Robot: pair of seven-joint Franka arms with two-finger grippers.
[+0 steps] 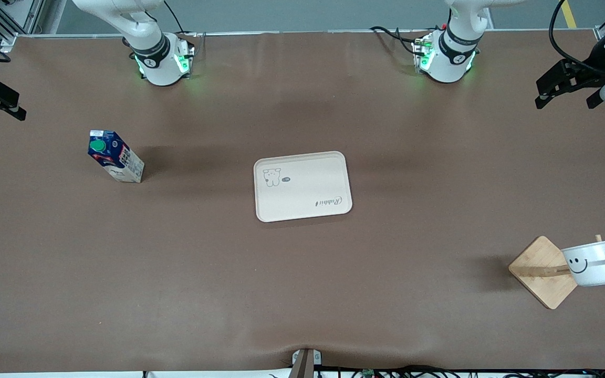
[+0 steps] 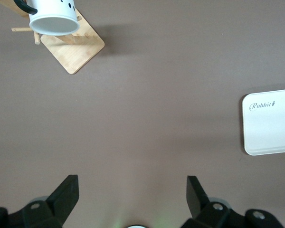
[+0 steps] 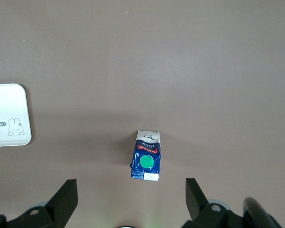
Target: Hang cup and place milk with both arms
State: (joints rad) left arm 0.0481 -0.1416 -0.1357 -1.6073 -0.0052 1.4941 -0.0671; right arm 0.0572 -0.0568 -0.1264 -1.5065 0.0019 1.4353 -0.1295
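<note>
White smiley-faced mug [image 1: 591, 264] already hanging on bamboo peg stand [image 1: 543, 272], well toward left arm's end from beige rectangular tray [image 1: 302, 186]. Blue-and-white milk carton [image 1: 115, 156] upright toward right arm's end, untouched. Left end effector [image 2: 132, 194] and right end effector [image 3: 131, 195] both released, raised. Next, probably: lower right end effector, clench carton, carry to tray.

Both arms white, glossy shells, dark grey band at the base joint with a small white mark. Bases glow green, black cables run off them. Left hand [image 1: 570, 94] black, angular, two wedge fingers [image 2: 66, 192]; silver screws on the finger mounts just back of them. Right hand [image 3: 128, 199] same black build, same screws.
</note>
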